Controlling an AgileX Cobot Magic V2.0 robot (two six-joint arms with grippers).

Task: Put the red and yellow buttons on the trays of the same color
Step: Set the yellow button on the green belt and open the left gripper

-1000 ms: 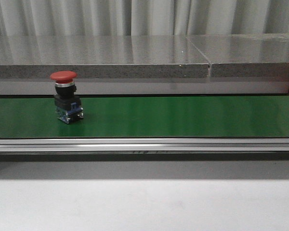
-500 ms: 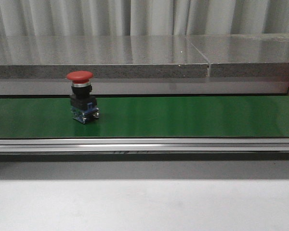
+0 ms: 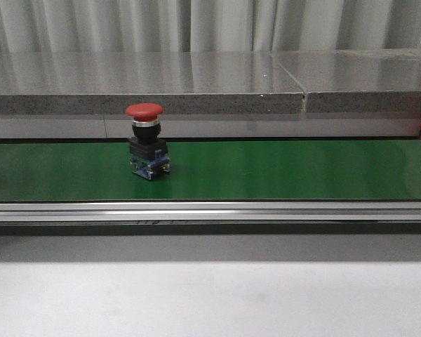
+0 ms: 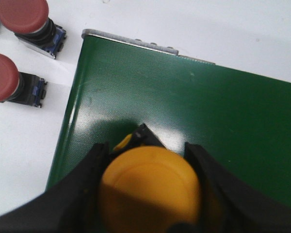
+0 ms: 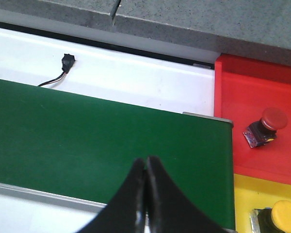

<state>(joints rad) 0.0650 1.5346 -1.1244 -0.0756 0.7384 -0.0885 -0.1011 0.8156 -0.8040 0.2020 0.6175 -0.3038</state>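
Note:
A red button (image 3: 147,140) stands upright on the green belt (image 3: 281,168), left of the middle in the front view. My left gripper (image 4: 145,150) is shut on a yellow button (image 4: 150,187), held just above the belt's end (image 4: 184,107). My right gripper (image 5: 146,162) is shut with nothing in it, over the belt (image 5: 87,136) near its other end. Beside that end lies the red tray (image 5: 262,92) with a red button (image 5: 266,125) on it. The yellow tray (image 5: 252,194) next to it holds a yellow button (image 5: 281,213). Neither gripper shows in the front view.
Two more red buttons (image 4: 26,22) (image 4: 9,85) lie on the white table beside the belt's end in the left wrist view. A grey stone ledge (image 3: 196,84) runs behind the belt. A small black plug with a wire (image 5: 65,63) lies on the white strip.
The red button has travelled to the right along the belt, from the far left toward the middle.

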